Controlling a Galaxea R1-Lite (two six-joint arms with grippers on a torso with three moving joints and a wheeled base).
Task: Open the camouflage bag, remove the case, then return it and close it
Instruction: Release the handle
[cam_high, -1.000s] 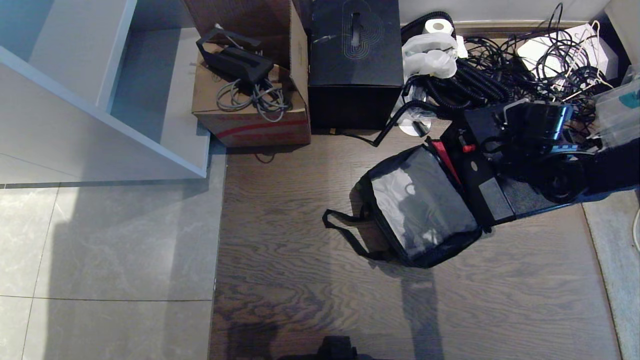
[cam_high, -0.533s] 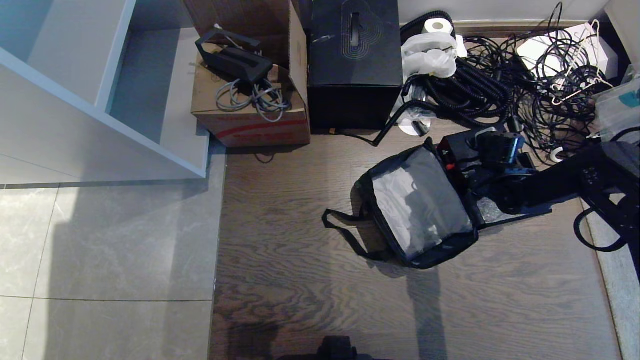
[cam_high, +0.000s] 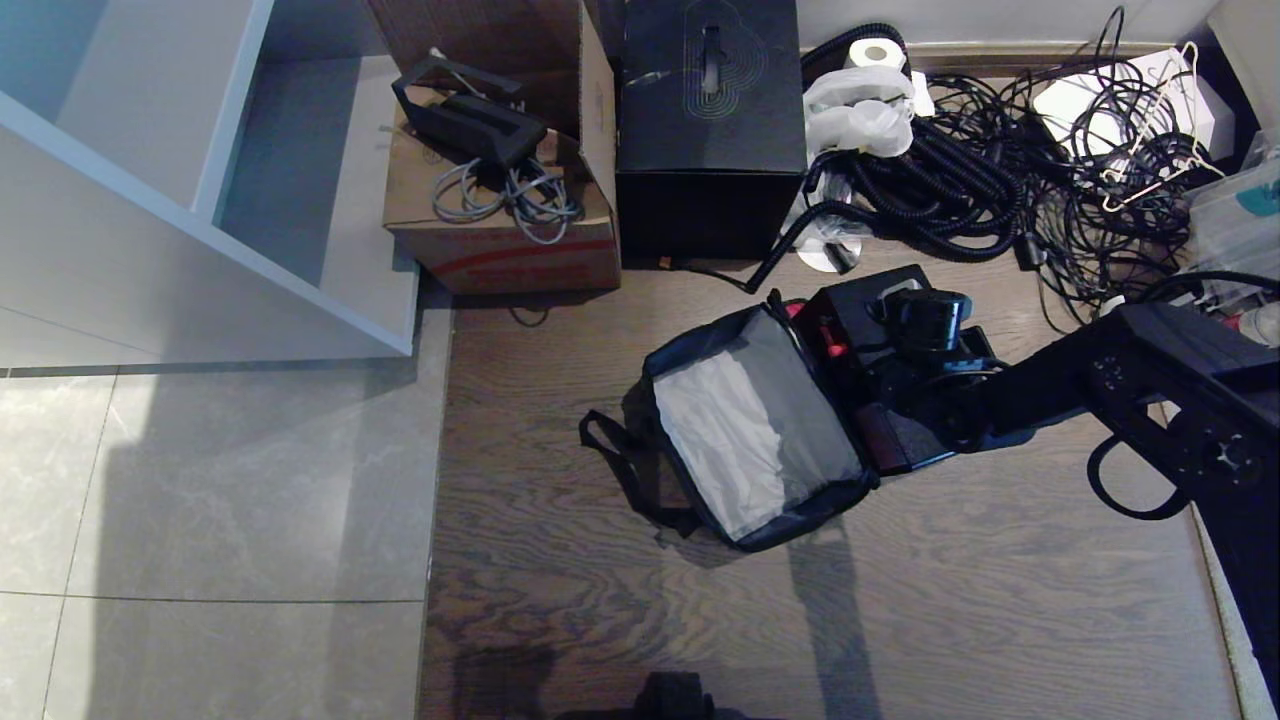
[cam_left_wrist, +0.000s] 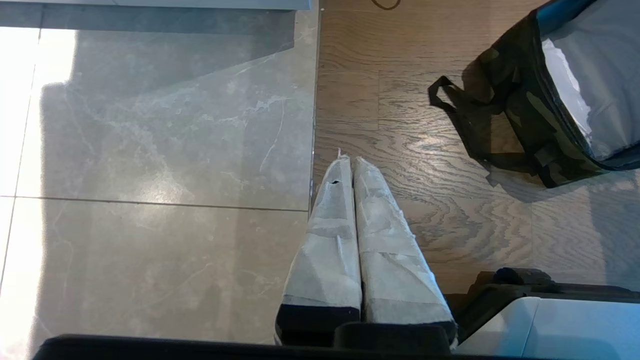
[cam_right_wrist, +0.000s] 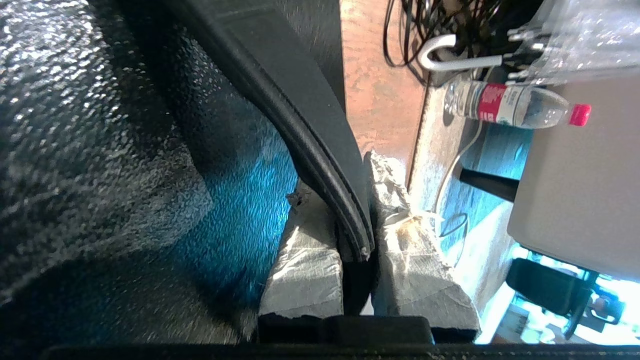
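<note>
**Bag open on floor; right hand clamped on its black rim**

I found the camouflage bag (cam_high: 750, 440) lying on the wooden floor (cam_high: 600, 620), in front of the black box (cam_high: 710, 100) and beside the heap of cables (cam_high: 1000, 170); its lid was thrown wide, with the silver foil lining (cam_high: 730, 430) facing up; the strap trailed on the floor on the side away from the arm.

The right hand (cam_right_wrist: 345, 180) had reached in from the robot's right, at the black part of the bag opposite the foil-lined flap; its taped fingers (cam_right_wrist: 305, 260) were nearly together, clamped on a black piped rim (cam_right_wrist: 310, 130); crinkled foil (cam_right_wrist: 100, 125) showed just beside the grip, so I took the rim for the bag's own edge; whether it belonged to the lid or the body wall I could not tell.

The left hand (cam_left_wrist: 351, 162) hung parked over the seam between tile and wood, fingers pressed together on nothing, well apart from the bag.

In my judgement the opening step was done and the work stood in the part concerning the case; I could not make out the case itself, nor say whether it was in or out. The next move was to let go of that rim; the bag is soft and light and could slide or fold under a pull; the mouth would need to stay spread for anything to pass through it cleanly.
</note>
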